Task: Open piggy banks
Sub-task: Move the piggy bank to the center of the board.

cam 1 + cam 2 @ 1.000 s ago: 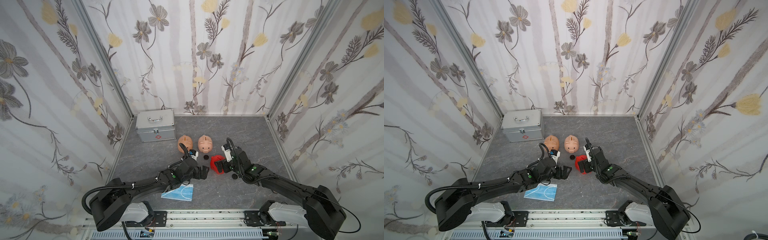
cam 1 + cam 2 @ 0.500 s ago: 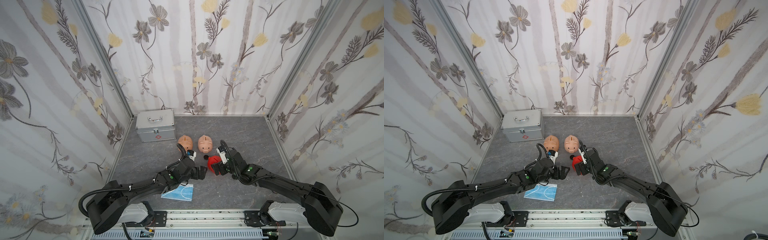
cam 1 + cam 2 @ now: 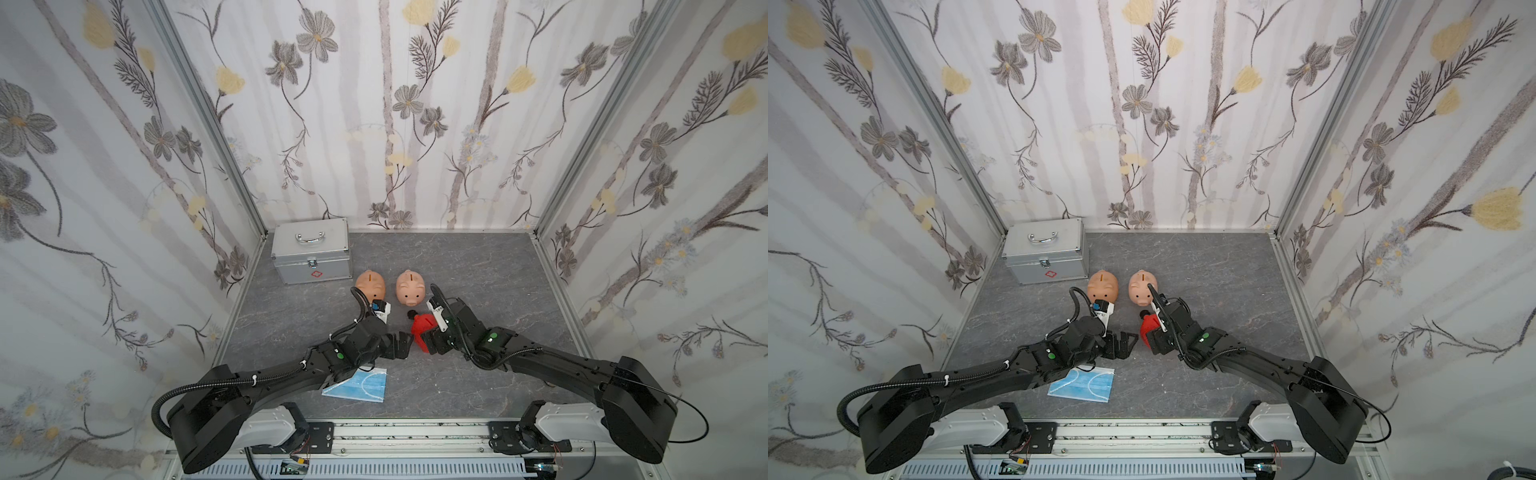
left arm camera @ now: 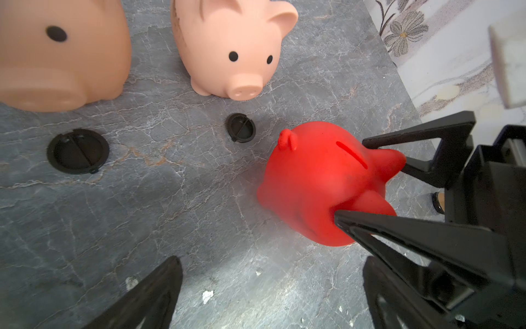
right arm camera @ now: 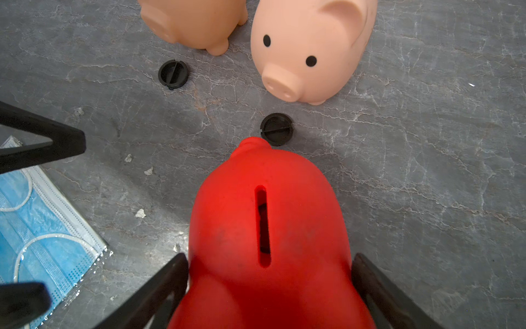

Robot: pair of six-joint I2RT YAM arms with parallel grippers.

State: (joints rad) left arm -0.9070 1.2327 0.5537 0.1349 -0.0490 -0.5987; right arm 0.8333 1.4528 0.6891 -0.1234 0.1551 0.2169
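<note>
Figure: bimanual opening of piggy banks on the grey table (image 3: 478, 282), seen in both top views and both wrist views.

Step in hand: placing the red piggy bank (image 4: 313, 182), judged already open, since two black plugs (image 4: 78, 150) (image 4: 240, 131) lie loose before the two peach piggy banks (image 3: 370, 283) (image 3: 410, 286) and a third under the right arm.

Location: the red piggy bank is near mid-table, slot uppermost and tail toward the peach pair. The peach pair stands upright toward the rear edge, beside the metal case (image 3: 311, 249) in the rear left corner.

Right gripper (image 5: 269, 259): jaws wide, set against both flanks of the red piggy bank at its head end. Arm low and reaching forward.

Left gripper (image 4: 270, 299): jaws fully spread, holding nothing. It hovers low just beside the red piggy bank, wrist above the face mask (image 3: 357, 386) near the front edge.

Not visible: whether the feet rest on the table.

Next move (judgement): let go of the pig and leave it standing upright, as its plug is already out.
</note>
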